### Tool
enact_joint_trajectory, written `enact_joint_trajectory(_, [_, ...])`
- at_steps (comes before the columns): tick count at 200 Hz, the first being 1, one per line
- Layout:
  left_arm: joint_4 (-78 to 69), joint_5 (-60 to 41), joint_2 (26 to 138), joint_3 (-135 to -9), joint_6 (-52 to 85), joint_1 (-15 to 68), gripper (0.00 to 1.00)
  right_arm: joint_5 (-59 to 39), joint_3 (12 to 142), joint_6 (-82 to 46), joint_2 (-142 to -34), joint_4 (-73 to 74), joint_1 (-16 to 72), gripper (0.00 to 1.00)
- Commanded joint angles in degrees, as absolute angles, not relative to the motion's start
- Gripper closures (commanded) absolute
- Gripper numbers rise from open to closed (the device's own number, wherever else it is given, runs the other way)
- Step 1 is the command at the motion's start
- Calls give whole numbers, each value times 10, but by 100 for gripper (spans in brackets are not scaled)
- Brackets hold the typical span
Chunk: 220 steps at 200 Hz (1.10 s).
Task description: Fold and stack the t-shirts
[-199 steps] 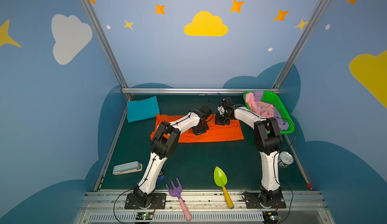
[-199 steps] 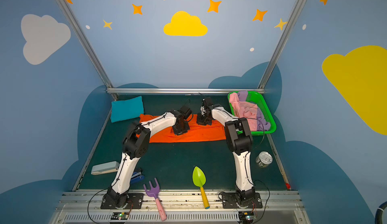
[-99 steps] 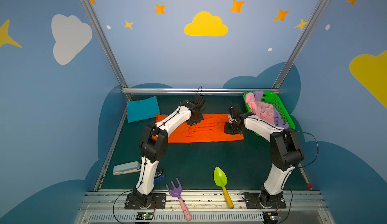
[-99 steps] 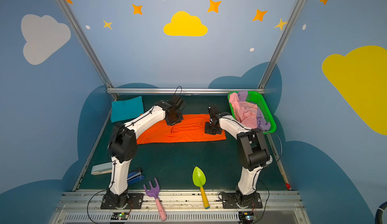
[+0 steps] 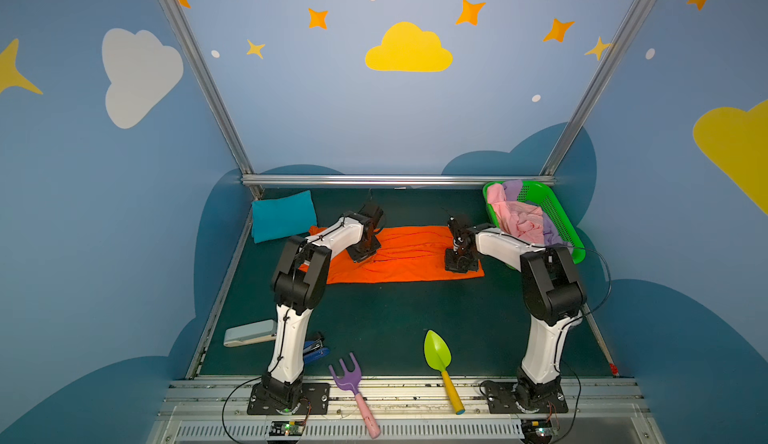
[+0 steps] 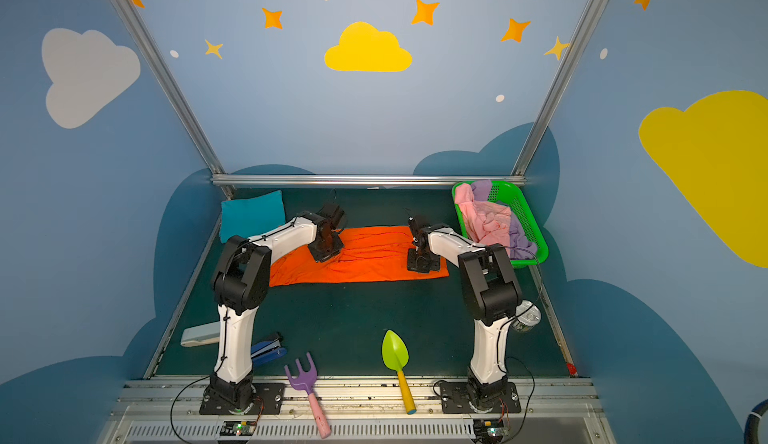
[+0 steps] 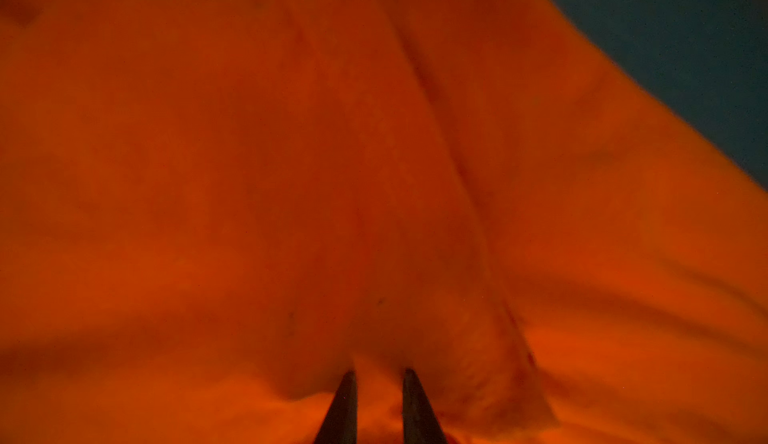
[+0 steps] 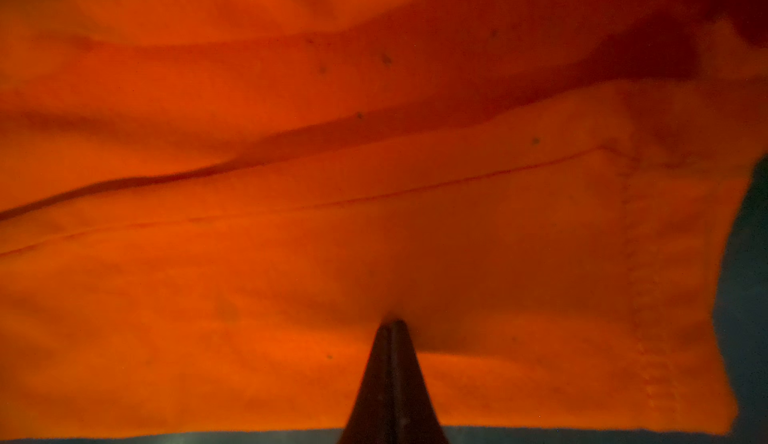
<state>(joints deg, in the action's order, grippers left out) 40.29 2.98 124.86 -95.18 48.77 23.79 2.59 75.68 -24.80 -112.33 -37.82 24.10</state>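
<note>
The orange shirt [image 5: 409,257] lies long-ways left to right on the counter [image 5: 395,321], the left hand [image 7: 379,379] part open over it left of its middle, the right hand [image 8: 392,325] shut and empty, its tips on the cloth at its right end, nearer for folding that end across, I'd say.

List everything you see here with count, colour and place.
orange t-shirt: one, orange, spread across the table middle.
teal t-shirt: one, teal, folded, far left.
basket: one, green, far right.
pink t-shirt: one, pink, in basket.
lilac t-shirt: one, lilac, in basket.
toy rake: one, purple, pink handle, front.
toy shovel: one, green, yellow handle, front.
stapler: one, blue, front left.
case: one, pale grey, front left.
can: one, silver, right edge.
left gripper: one, black, part open, over orange t-shirt.
right gripper: one, black, shut, tip on orange t-shirt.
</note>
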Motion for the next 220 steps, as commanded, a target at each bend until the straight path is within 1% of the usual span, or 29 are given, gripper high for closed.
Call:
enact_joint_trajectory(1, [403, 20, 1302, -989, 480, 240, 78, 10, 712, -259, -1119, -411, 277, 100])
enact_joint_trajectory(30, [412, 1, 1359, -1061, 469, 242, 78, 0, 639, -280, -1069, -379, 345, 100])
enact_joint_trajectory(53, [433, -25, 1424, -1154, 454, 249, 77, -17, 593, -307, -1043, -347, 408, 100])
enact_joint_trajectory(67, [452, -50, 1475, -1245, 438, 260, 77, 0, 597, -302, -1031, -352, 447, 100])
enact_joint_trajectory(83, [471, -104, 1543, -1362, 418, 275, 76, 13, 609, -279, -1017, -351, 485, 100])
enact_joint_trajectory(102, [490, -165, 1620, -1504, 409, 293, 75, -1, 635, -256, -1023, -338, 519, 100])
enact_joint_trajectory(116, [477, -209, 1655, -1559, 419, 298, 73, -13, 659, -254, -1040, -331, 537, 100])
enact_joint_trajectory(130, [451, -233, 1659, -1557, 430, 297, 72, -46, 677, -256, -1056, -309, 546, 100])
enact_joint_trajectory(152, [438, -247, 1636, -1530, 423, 285, 69, -98, 692, -264, -1068, -276, 556, 100])
enact_joint_trajectory(173, [454, -241, 1593, -1510, 402, 264, 65, -109, 693, -263, -1049, -267, 561, 100])
enact_joint_trajectory(185, [457, -230, 1561, -1490, 387, 252, 61, -88, 688, -261, -1026, -274, 558, 100])
enact_joint_trajectory(198, [455, -219, 1523, -1461, 375, 242, 57, -45, 680, -260, -990, -294, 553, 100])
enact_joint_trajectory(220, [452, -186, 1470, -1411, 355, 232, 54, 55, 668, -266, -943, -347, 544, 100])
